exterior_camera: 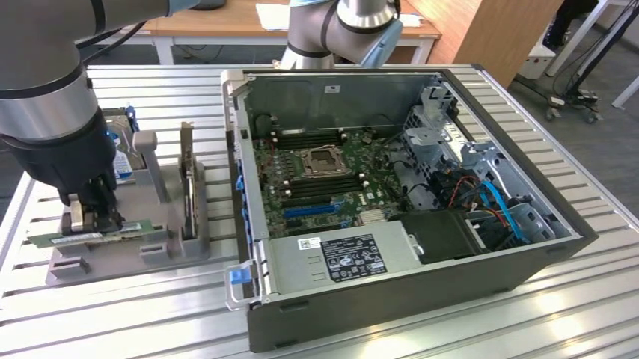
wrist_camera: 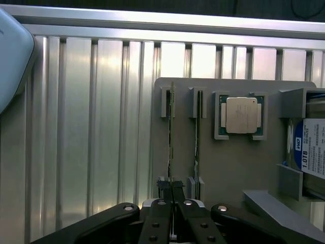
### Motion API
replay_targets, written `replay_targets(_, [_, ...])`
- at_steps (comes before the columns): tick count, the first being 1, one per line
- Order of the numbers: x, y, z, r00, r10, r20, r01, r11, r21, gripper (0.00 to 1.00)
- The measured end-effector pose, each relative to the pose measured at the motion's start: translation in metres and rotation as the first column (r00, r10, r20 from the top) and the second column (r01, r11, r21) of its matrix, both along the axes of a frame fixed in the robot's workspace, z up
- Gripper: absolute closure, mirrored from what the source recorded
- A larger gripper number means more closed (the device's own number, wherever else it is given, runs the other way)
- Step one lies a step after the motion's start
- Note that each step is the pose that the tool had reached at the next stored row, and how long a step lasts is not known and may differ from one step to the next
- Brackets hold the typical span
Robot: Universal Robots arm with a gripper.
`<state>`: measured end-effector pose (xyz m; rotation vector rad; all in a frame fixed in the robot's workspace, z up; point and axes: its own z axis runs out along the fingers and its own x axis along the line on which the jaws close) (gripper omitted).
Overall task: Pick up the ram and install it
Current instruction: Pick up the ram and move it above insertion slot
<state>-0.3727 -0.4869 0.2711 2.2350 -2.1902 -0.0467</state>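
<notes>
Now I see my black gripper (wrist_camera: 171,189) clenched on the thin green ram (exterior_camera: 50,240) in its grey plastic holder (exterior_camera: 170,247), atop the ribbed aluminium table (exterior_camera: 120,321).

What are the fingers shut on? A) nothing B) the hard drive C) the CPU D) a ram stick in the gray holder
D: the fingers pinch the ram, seen edge-on in its slot of the gray holder, apart from the CPU and hard drive.
</notes>
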Motion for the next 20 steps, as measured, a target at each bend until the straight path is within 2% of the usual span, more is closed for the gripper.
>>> replay_targets(20, [0.000, 0.0000, 0.0173, 1.0000, 0.000, 0.0000, 0.000, 1.0000, 0.0000, 0.89])
